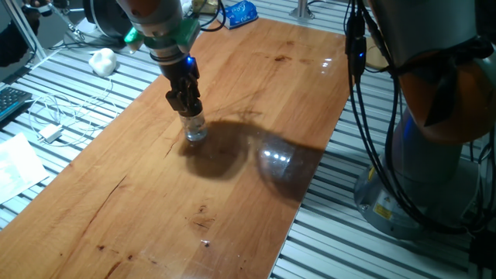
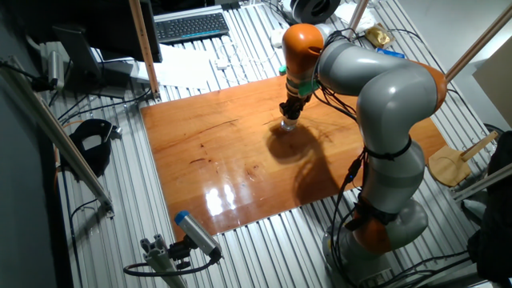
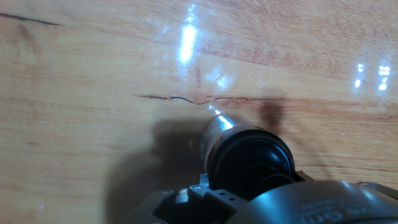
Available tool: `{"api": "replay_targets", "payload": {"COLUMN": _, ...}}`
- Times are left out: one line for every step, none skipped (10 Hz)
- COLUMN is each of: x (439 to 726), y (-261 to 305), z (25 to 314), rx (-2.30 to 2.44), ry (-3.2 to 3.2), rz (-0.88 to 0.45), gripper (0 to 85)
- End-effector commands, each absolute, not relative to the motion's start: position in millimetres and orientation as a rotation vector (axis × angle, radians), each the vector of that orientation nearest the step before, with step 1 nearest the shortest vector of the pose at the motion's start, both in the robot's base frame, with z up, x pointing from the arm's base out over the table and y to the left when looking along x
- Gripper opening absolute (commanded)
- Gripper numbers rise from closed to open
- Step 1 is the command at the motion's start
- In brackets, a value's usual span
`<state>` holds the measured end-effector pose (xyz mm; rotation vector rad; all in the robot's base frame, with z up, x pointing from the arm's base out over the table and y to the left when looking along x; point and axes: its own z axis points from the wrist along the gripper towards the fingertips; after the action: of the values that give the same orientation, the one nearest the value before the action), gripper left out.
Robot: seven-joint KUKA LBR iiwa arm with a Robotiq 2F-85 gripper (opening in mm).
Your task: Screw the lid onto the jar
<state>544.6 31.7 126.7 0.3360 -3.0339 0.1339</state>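
Observation:
The small clear glass jar (image 1: 194, 129) stands upright on the wooden table (image 1: 256, 93), left of its middle. My gripper (image 1: 186, 106) comes straight down onto the jar's top. In the hand view the black round lid (image 3: 247, 157) sits on the jar's mouth, with the glass wall (image 3: 213, 127) showing just beyond it. The fingers look shut on the lid, though the lid itself is mostly hidden between them in both fixed views. The jar (image 2: 289, 124) sits directly under the gripper (image 2: 291, 111) in the other fixed view too.
A dark crack (image 3: 180, 99) runs through the wood just beyond the jar. Off the table lie a white cable (image 1: 58, 116), a white lump (image 1: 102, 60), a blue packet (image 1: 240, 12) and a keyboard (image 2: 190, 26). The arm's base (image 1: 434, 178) stands to the right.

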Motion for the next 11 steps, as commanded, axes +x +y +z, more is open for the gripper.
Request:
{"api": "replay_targets", "payload": {"x": 545, "y": 32, "z": 126, "rx": 0.334, "ry": -3.034, "rz": 0.134, "gripper": 34.0}}
{"api": "replay_targets", "payload": {"x": 545, "y": 33, "z": 126, "rx": 0.329, "ry": -3.034, "rz": 0.139, "gripper": 34.0}}
{"api": "replay_targets", "payload": {"x": 545, "y": 34, "z": 125, "rx": 0.324, "ry": -3.034, "rz": 0.144, "gripper": 34.0}}
{"api": "replay_targets", "payload": {"x": 546, "y": 35, "z": 124, "rx": 0.317, "ry": -3.038, "rz": 0.149, "gripper": 51.0}}
{"api": "replay_targets", "payload": {"x": 546, "y": 36, "z": 123, "rx": 0.306, "ry": -3.044, "rz": 0.153, "gripper": 51.0}}
{"api": "replay_targets", "payload": {"x": 546, "y": 36, "z": 119, "rx": 0.300, "ry": -3.049, "rz": 0.154, "gripper": 51.0}}
{"api": "replay_targets", "payload": {"x": 547, "y": 36, "z": 117, "rx": 0.299, "ry": -3.054, "rz": 0.153, "gripper": 51.0}}
{"api": "replay_targets", "payload": {"x": 547, "y": 36, "z": 115, "rx": 0.295, "ry": -3.061, "rz": 0.159, "gripper": 51.0}}
{"api": "replay_targets", "payload": {"x": 547, "y": 36, "z": 115, "rx": 0.294, "ry": -3.066, "rz": 0.163, "gripper": 51.0}}
{"api": "replay_targets", "payload": {"x": 548, "y": 36, "z": 117, "rx": 0.293, "ry": -3.064, "rz": 0.167, "gripper": 51.0}}
{"api": "replay_targets", "payload": {"x": 548, "y": 36, "z": 118, "rx": 0.293, "ry": -3.061, "rz": 0.169, "gripper": 51.0}}
